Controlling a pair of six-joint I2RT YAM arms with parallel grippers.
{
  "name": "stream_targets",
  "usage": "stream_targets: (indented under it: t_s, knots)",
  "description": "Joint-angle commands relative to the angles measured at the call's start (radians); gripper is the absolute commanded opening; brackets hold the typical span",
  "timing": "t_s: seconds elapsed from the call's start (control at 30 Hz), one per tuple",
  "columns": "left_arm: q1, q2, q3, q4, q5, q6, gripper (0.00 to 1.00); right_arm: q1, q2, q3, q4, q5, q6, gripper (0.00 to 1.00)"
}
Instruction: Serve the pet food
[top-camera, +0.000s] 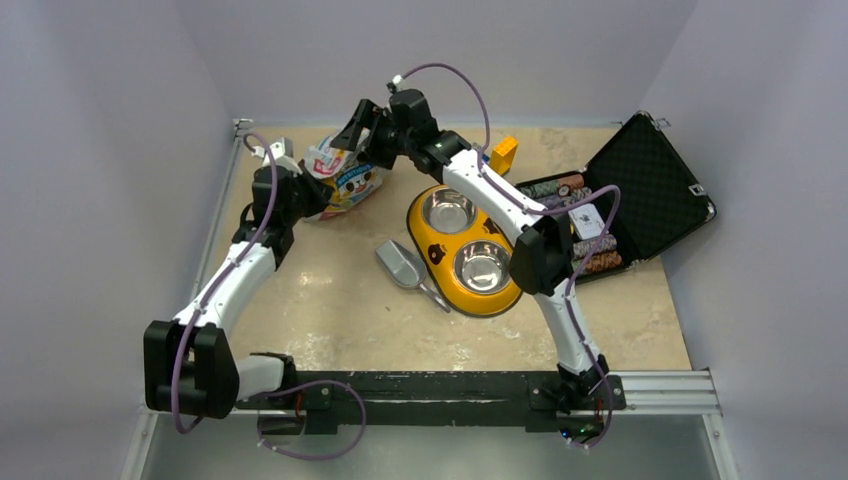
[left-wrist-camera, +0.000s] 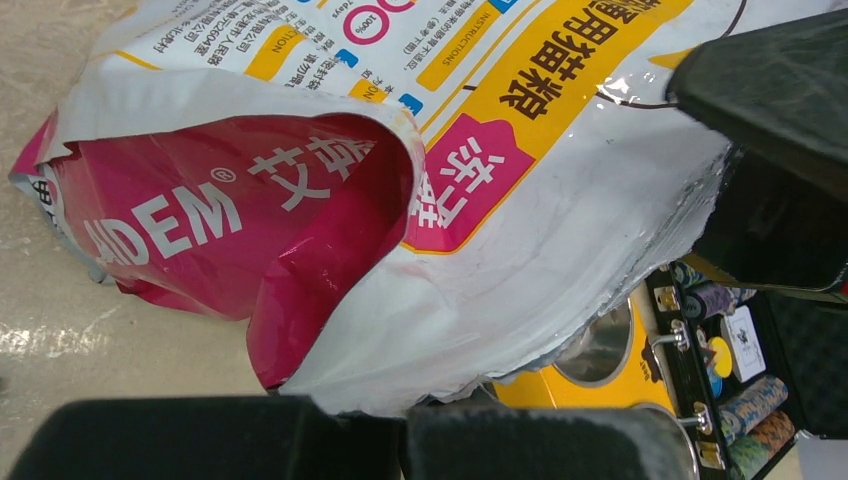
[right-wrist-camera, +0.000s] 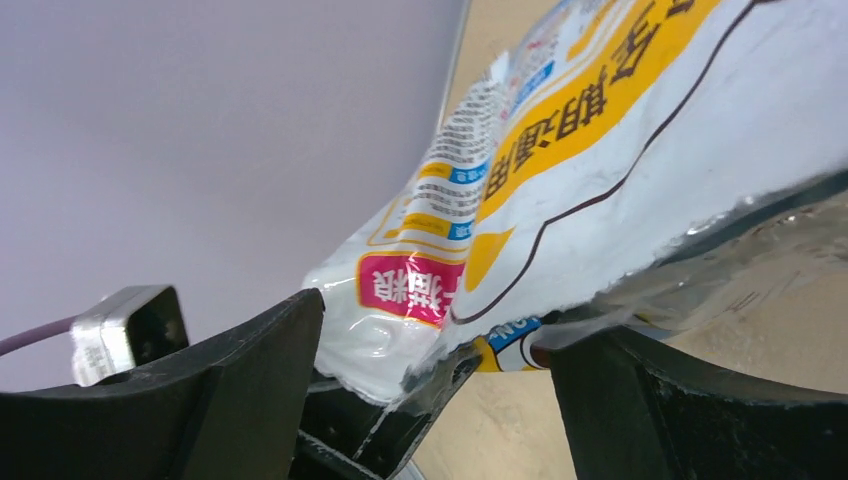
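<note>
The pet food bag (top-camera: 348, 180), glossy white, orange and pink with a cartoon cat, lies at the back left of the table. No kibble shows in any view. My left gripper (top-camera: 298, 195) is shut on the bag's torn white edge (left-wrist-camera: 500, 260); its fingers (left-wrist-camera: 405, 435) are pressed together at the bottom of the left wrist view. My right gripper (top-camera: 350, 142) is open at the bag's top. In the right wrist view the bag's torn edge (right-wrist-camera: 600, 150) hangs between its spread fingers (right-wrist-camera: 435, 390).
A yellow feeder (top-camera: 440, 255) with two empty steel bowls stands right of the bag and also shows in the left wrist view (left-wrist-camera: 640, 360). A grey scoop (top-camera: 400, 265) lies beside it. An open black case (top-camera: 640, 190) of poker chips is at the right. A yellow block (top-camera: 503, 153) stands behind the feeder.
</note>
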Motion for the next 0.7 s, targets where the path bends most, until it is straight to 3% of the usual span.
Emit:
stream_targets:
  t_s: [0.0,0.17,0.33,0.43,0.53,0.67]
  knots:
    - [-0.012,-0.052,-0.024,-0.032,0.112,0.005,0.00,0.018,-0.028,0.041,-0.097,0.076,0.001,0.79]
    - [-0.019,-0.083,-0.048,-0.050,0.148,-0.018,0.00,0.035,-0.064,-0.033,-0.178,0.136,-0.023,0.42]
    - [-0.044,-0.167,-0.016,-0.266,0.135,-0.072,0.02,0.037,-0.097,-0.007,-0.234,0.136,-0.156,0.02]
    - [-0.052,-0.271,-0.029,-0.378,0.152,-0.178,0.15,0.018,-0.147,-0.034,-0.195,0.084,-0.262,0.00]
    - [-0.058,-0.404,-0.038,-0.466,0.199,-0.241,0.26,0.003,-0.151,-0.015,-0.157,-0.091,-0.345,0.00]
    - [-0.058,-0.564,0.061,-0.675,0.218,-0.184,0.28,0.014,-0.127,0.077,-0.229,-0.231,-0.420,0.00]
